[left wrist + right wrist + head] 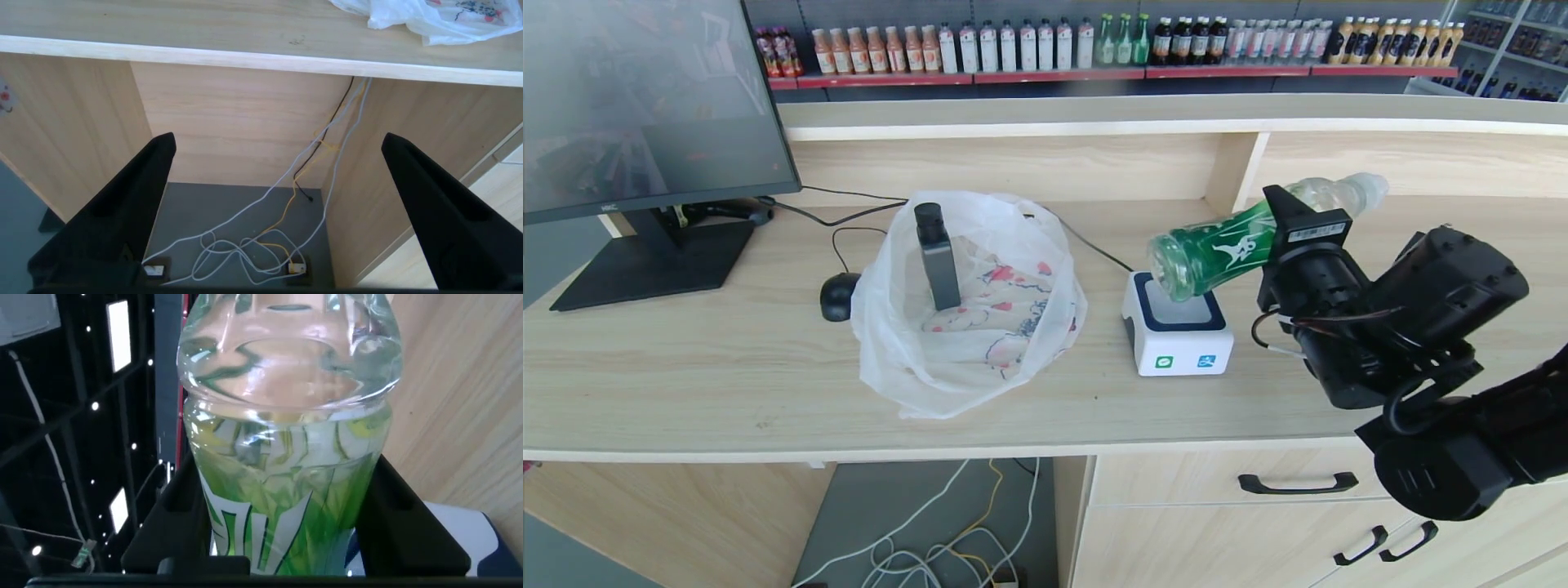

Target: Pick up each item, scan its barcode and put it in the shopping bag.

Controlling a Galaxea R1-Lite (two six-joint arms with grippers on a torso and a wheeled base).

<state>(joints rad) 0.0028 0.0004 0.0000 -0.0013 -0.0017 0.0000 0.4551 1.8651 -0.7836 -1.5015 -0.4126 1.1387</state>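
Left gripper: fingers spread wide, empty, just in front of the counter edge.

Right gripper: clamped on the green-labelled plastic bottle at mid-body. The bottle is tilted, base above the barcode scanner.

Handling: the bottle probably has a smooth, thin wall and liquid weight, so hold it at the labelled body, not the neck.

Shopping bag: open, beside the scanner, holding a dark bottle.
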